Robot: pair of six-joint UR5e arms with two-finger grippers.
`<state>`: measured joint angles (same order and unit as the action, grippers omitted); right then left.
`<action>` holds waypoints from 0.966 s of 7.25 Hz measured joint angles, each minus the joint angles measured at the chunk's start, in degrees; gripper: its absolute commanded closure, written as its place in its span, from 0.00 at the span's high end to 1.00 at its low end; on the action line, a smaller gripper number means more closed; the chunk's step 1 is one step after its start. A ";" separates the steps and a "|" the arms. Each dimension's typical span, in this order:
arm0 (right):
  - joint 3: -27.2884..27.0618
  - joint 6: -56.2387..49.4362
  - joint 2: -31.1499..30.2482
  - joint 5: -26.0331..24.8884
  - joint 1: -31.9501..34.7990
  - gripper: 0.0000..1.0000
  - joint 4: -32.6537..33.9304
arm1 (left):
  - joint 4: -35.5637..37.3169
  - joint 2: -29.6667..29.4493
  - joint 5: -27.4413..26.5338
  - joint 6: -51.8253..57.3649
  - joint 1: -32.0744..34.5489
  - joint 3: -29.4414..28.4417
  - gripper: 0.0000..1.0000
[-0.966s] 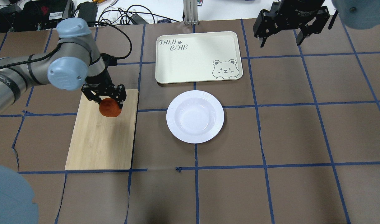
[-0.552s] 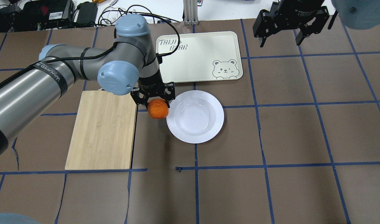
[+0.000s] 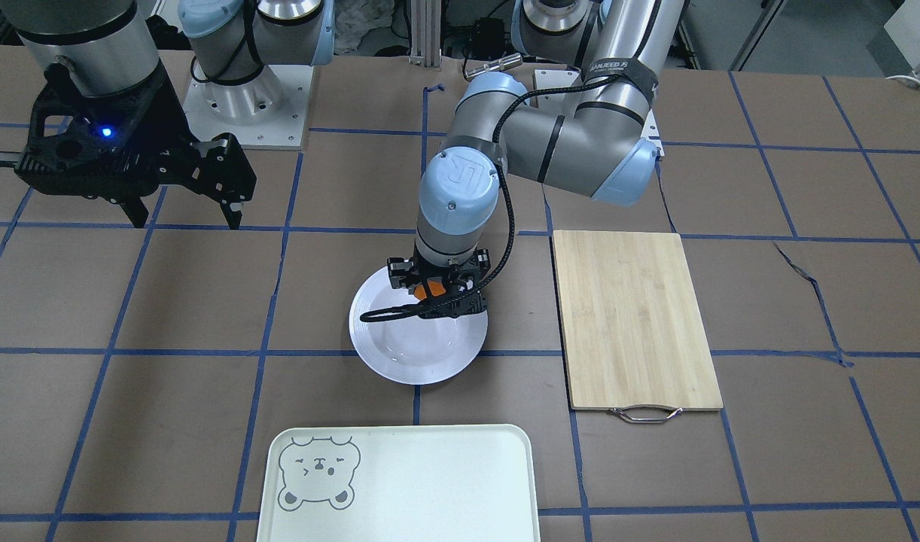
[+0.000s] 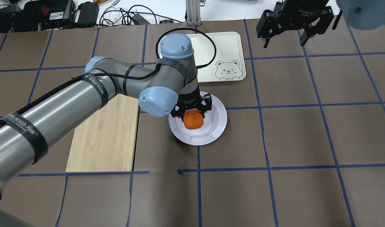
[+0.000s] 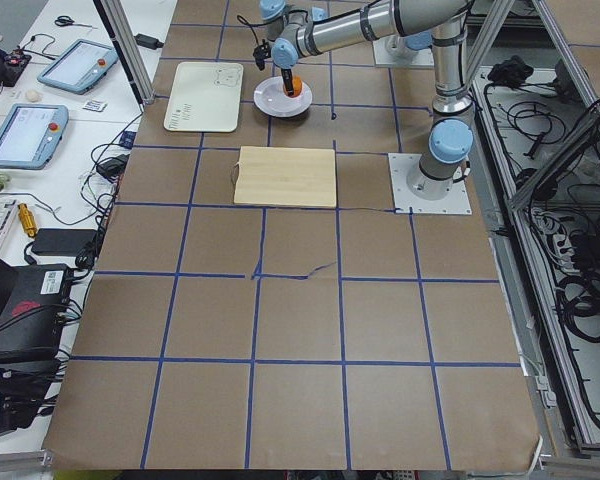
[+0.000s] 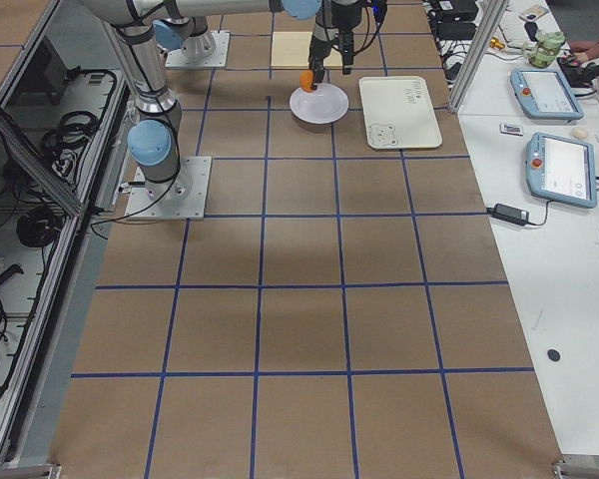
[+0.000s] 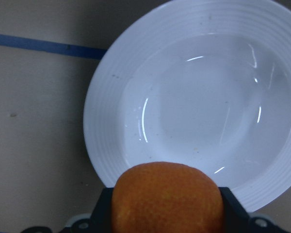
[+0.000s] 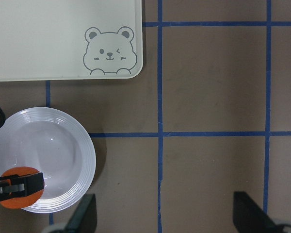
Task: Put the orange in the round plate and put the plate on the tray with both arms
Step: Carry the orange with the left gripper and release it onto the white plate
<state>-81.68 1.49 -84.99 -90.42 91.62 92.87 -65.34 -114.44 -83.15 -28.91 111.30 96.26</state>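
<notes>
Orange (image 4: 192,120), small, dimpled and bright, hangs clamped in the black left gripper (image 4: 192,114) over the round glossy white plate (image 4: 217,125), toward its 8 o'clock side seen from overhead. Dropped off-centre, the orange could roll over the slick rim. Its height above the plate is hard to judge, the arm hides the 10 o'clock corner of the pale cream-green rectangular tray (image 4: 230,44) at 12 o'clock, and the right gripper (image 4: 285,44), at 2 o'clock, hangs spread and empty.

The little bumpy orange (image 4: 192,120) is pinched in the left gripper (image 4: 192,115), over the white round plate (image 4: 216,124); maybe just above it. The plate lies flat near the pale bear tray (image 4: 225,47), not touching.
</notes>
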 measured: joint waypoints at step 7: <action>-0.77 -0.67 1.00 4.74 -3.04 1.00 0.67 | 2.03 -0.73 -0.65 2.44 -0.85 -2.86 1.00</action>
<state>-82.45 0.83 -83.99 -85.67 88.58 93.55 -63.31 -115.17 -83.80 -26.47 110.45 93.40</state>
